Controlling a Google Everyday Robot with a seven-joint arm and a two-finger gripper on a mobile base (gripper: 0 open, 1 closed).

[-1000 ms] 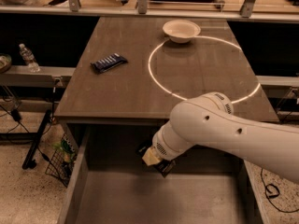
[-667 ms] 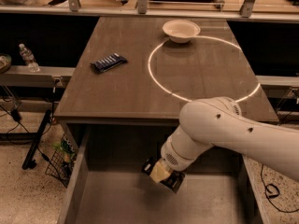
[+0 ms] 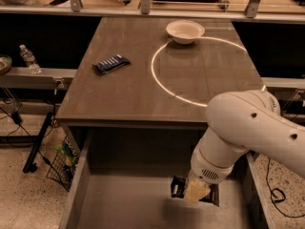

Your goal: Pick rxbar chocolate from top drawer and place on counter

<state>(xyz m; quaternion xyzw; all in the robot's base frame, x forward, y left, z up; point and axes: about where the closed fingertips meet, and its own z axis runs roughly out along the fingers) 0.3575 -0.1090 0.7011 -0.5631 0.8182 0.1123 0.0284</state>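
Observation:
The top drawer (image 3: 119, 204) stands pulled open below the counter (image 3: 138, 97), which bears a bright white ring of light. My gripper (image 3: 196, 192) reaches down into the drawer at its right middle, close to the bottom. A flat black piece, which looks like the rxbar chocolate (image 3: 177, 188), shows at both sides of the gripper, held between its fingers; most of it is hidden by the gripper. The white arm (image 3: 248, 128) comes in from the right and covers the drawer's right side.
A dark blue wrapped bar (image 3: 110, 64) lies on the counter's left part. A white bowl (image 3: 185, 31) sits at the far edge, on the ring. A water bottle (image 3: 29, 59) stands on a ledge at the left. A wire basket (image 3: 62, 168) sits on the floor by the drawer's left wall.
The arm has swung right and toward the drawer's front; the gripper went from the drawer's back middle to the right middle.

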